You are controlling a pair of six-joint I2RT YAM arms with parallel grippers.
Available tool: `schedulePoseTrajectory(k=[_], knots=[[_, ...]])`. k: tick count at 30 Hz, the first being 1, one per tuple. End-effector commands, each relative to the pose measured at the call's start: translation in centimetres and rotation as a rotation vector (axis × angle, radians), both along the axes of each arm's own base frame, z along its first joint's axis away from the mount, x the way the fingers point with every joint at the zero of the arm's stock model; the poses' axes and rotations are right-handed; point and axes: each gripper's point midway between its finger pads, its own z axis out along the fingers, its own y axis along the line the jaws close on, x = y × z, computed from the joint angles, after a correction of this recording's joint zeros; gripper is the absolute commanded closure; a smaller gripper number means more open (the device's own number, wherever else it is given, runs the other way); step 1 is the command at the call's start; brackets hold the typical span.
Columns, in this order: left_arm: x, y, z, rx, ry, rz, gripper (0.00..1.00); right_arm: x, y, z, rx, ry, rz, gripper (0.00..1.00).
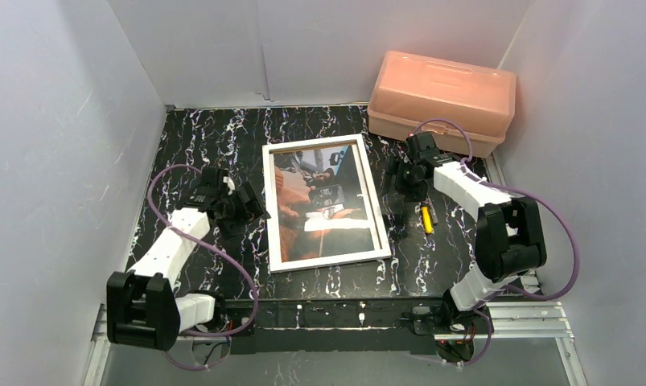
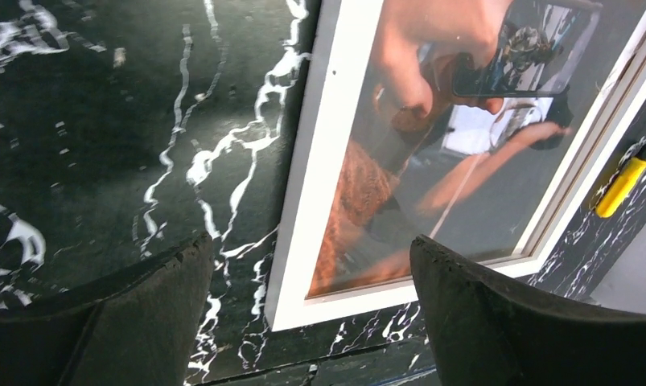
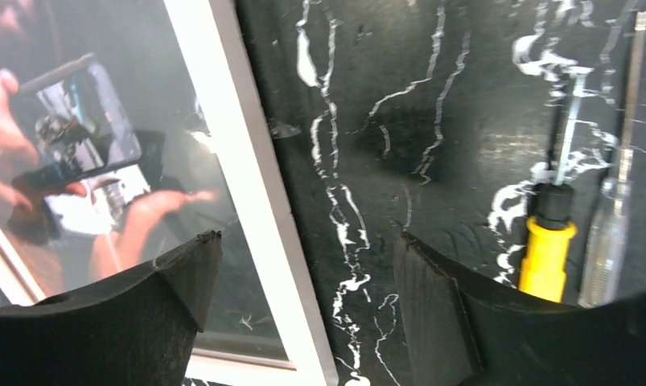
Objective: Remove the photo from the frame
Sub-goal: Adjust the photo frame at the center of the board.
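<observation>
The frame [image 1: 269,209] lies flat mid-tabletop [image 1: 183,145] with the photo [image 1: 323,205] inside it. The left hand [image 1: 243,205] at the frame's 9 o'clock and the right hand [image 1: 400,181] at its 3 o'clock both gape open, holding nothing.

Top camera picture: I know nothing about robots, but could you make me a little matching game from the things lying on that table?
Things:
1. frame
2. photo
3. pink box
4. yellow-handled tool

Places:
A. at the far right corner of the table
B. inside the frame
C. lying flat in the middle of the table
D. on the table just right of the frame

Pairs: 1-C, 2-B, 3-A, 4-D
</observation>
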Motion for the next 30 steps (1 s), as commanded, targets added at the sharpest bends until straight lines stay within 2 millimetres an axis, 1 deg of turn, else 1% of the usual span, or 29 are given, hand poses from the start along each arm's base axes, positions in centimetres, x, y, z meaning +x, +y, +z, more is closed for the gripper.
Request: schedulePoseTrajectory(k=[1, 2, 5, 8, 10, 12, 14, 16, 21, 25, 30], knots=[[2.0, -2.4, 0.5, -0.025, -0.039, -0.107, 0.14, 0.3, 2.8, 0.8, 0.116, -0.056, 0.120, 0.19], [2.1, -2.6, 0.1, -0.012, -0.020, -0.122, 0.16, -0.1, 3.1, 0.2, 0.108, -0.039, 0.136, 0.20], [2.8, -2.4, -1.1, 0.038, 0.034, -0.137, 0.20, -0.6, 3.4, -0.8, 0.071, -0.022, 0.160, 0.22], [3.7, -2.6, -1.8, 0.054, 0.060, -0.170, 0.27, -0.8, 3.6, -1.3, 0.043, -0.019, 0.177, 0.26], [4.3, -2.8, -2.2, 0.058, 0.074, -0.188, 0.30, -1.0, 4.0, -1.6, 0.036, -0.011, 0.188, 0.27], [4.9, -3.1, -2.9, 0.065, 0.093, -0.207, 0.36, -1.2, 4.1, -2.0, 0.017, 0.000, 0.190, 0.28], [5.4, -3.1, -3.5, 0.075, 0.111, -0.220, 0.42, -1.4, 4.3, -2.4, 0.006, 0.010, 0.192, 0.32], [5.9, -3.2, -4.0, 0.085, 0.126, -0.234, 0.46, -1.5, 4.3, -2.6, -0.001, 0.018, 0.190, 0.33], [6.9, -3.0, -4.9, 0.120, 0.154, -0.261, 0.50, -1.6, 4.4, -2.8, -0.015, 0.024, 0.194, 0.34], [7.5, -3.1, -5.6, 0.132, 0.177, -0.292, 0.58, -2.1, 4.0, -3.6, -0.038, 0.054, 0.191, 0.35], [8.3, -3.6, -6.1, 0.142, 0.168, -0.354, 0.68, -3.1, 3.7, -3.8, -0.038, 0.066, 0.188, 0.37]])
